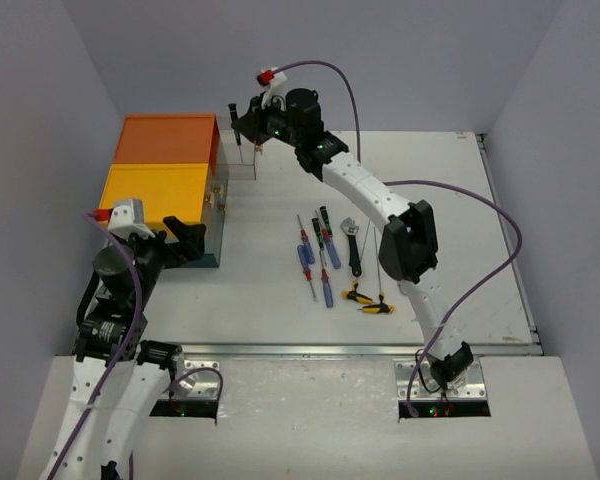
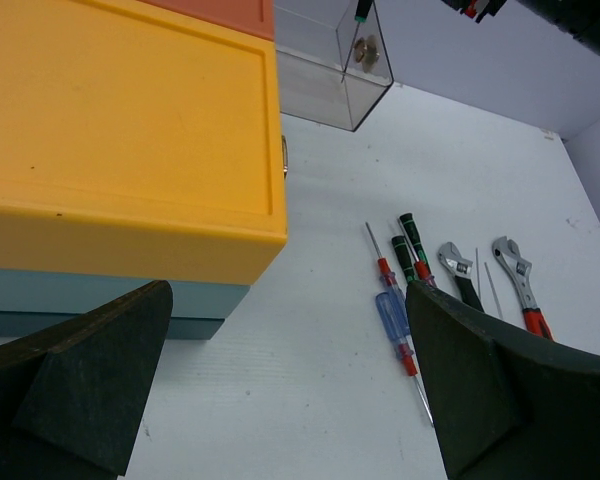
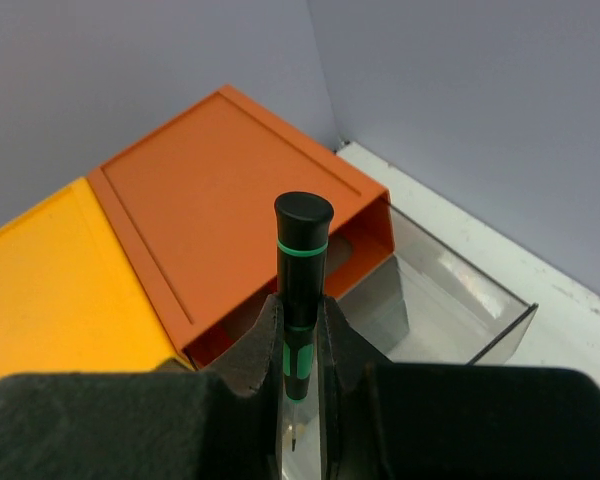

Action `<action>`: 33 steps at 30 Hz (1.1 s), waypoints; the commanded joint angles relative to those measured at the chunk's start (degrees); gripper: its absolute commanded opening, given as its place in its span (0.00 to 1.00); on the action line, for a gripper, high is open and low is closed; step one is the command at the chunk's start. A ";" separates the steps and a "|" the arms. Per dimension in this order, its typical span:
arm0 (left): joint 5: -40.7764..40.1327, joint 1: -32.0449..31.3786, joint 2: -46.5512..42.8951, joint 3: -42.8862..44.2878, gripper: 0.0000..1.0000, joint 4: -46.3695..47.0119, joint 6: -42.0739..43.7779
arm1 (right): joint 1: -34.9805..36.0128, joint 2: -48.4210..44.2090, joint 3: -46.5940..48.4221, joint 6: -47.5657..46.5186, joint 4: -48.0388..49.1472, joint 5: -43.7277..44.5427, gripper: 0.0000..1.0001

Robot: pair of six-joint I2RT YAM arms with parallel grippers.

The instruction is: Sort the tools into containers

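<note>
The teal box unit has an orange top [image 1: 168, 140] and a yellow top [image 1: 155, 190]. Its clear drawer [image 1: 238, 162] is pulled out from under the orange half. My right gripper [image 1: 246, 126] is shut on a black-and-green screwdriver [image 3: 302, 250] and holds it upright, tip down, over the open drawer [image 3: 450, 300]. My left gripper [image 1: 188, 243] is open and empty at the front right corner of the yellow half [image 2: 130, 130]. Several screwdrivers [image 1: 315, 258] and two wrenches [image 1: 352, 245] lie on the table to the right of the boxes.
In the left wrist view a blue and red screwdriver [image 2: 393, 315] lies just left of my right finger, with the wrenches [image 2: 520, 280] beyond. Yellow-handled tools [image 1: 365, 300] lie nearest the front edge. Walls close in at the back and both sides.
</note>
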 commanded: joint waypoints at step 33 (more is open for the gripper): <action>0.17 -0.55 -0.11 -0.07 1.00 2.81 -0.13 | -11.29 -29.91 -56.48 2.88 -30.09 31.61 0.17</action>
